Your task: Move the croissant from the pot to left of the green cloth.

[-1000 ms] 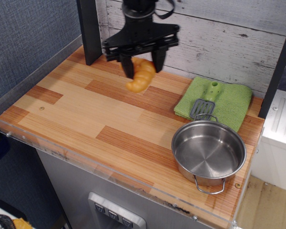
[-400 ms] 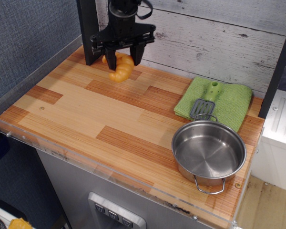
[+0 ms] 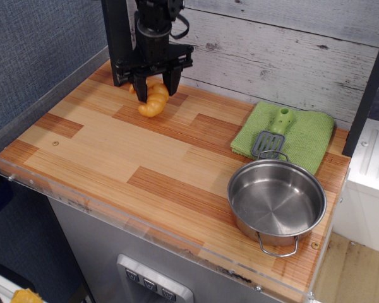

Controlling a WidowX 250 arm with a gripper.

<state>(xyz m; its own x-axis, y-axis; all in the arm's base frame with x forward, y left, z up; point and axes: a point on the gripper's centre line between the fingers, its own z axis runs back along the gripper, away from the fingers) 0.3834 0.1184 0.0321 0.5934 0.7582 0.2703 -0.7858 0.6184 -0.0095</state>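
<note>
Croissant (image 3: 151,100) sits low over the wooden table (image 3: 114,151) at the back left, and I see my gripper (image 3: 155,84) closed around its upper part, one finger on each side. Well to the right lies the green cloth (image 3: 303,136) with a spatula (image 3: 273,136) on it, and the pot (image 3: 276,202) is just in front.
</note>
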